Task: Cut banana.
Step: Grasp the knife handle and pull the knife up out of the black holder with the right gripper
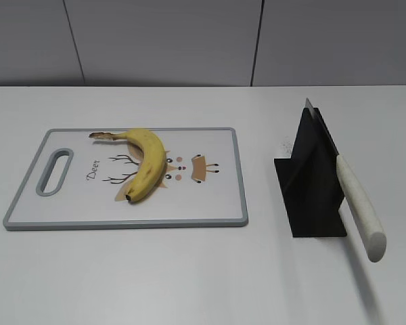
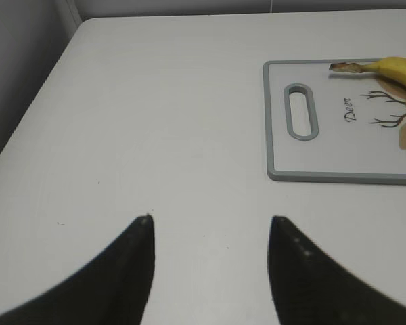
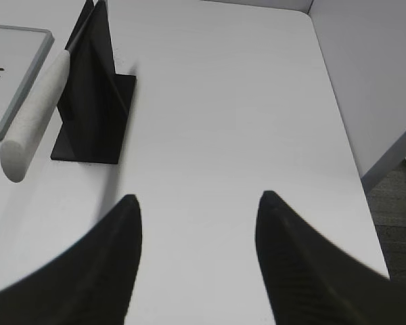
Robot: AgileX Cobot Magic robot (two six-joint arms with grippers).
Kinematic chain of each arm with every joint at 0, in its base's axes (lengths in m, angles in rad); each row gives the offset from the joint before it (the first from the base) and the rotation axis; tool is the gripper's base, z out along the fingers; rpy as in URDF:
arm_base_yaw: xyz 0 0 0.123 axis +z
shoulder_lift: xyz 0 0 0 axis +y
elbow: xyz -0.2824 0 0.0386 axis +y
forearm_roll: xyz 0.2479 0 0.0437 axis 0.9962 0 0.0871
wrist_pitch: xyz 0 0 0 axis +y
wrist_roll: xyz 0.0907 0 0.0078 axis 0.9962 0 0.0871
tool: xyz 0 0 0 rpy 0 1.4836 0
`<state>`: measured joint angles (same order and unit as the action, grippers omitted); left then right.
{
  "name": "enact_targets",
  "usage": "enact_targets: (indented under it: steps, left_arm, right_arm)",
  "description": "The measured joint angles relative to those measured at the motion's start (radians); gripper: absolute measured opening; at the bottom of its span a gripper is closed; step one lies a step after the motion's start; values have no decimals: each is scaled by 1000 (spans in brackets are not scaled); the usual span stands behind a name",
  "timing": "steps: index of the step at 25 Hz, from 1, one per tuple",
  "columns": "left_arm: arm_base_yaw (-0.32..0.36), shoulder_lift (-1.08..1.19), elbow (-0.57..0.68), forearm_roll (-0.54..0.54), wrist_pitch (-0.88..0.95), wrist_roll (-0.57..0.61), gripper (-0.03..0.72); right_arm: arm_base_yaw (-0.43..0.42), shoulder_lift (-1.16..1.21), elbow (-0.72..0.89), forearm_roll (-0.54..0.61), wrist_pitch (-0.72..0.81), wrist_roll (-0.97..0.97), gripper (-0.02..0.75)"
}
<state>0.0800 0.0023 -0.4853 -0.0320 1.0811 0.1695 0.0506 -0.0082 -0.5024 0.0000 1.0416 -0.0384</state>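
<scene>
The yellow banana (image 1: 146,165) lies whole on a white, grey-rimmed cutting board (image 1: 216,203), stem to the back left, dark tip to the front. Its stem end also shows in the left wrist view (image 2: 392,68). A knife with a white speckled handle (image 1: 360,206) rests in a black stand (image 1: 310,183) to the right of the board; the right wrist view shows the handle (image 3: 35,118) too. My left gripper (image 2: 210,220) is open and empty over bare table left of the board. My right gripper (image 3: 197,196) is open and empty, right of the stand. Neither gripper shows in the exterior view.
The board (image 2: 325,175) has a slot handle at its left end and a deer drawing. The white table ends at a grey wall behind. The table's right edge (image 3: 345,128) drops off to the floor close to my right gripper.
</scene>
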Motion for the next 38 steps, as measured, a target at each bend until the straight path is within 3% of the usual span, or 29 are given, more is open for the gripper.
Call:
enact_targets:
  steps: [38]
  left_arm:
    - [0, 0, 0, 0, 0, 0, 523]
  right_arm:
    - [0, 0, 0, 0, 0, -1, 421]
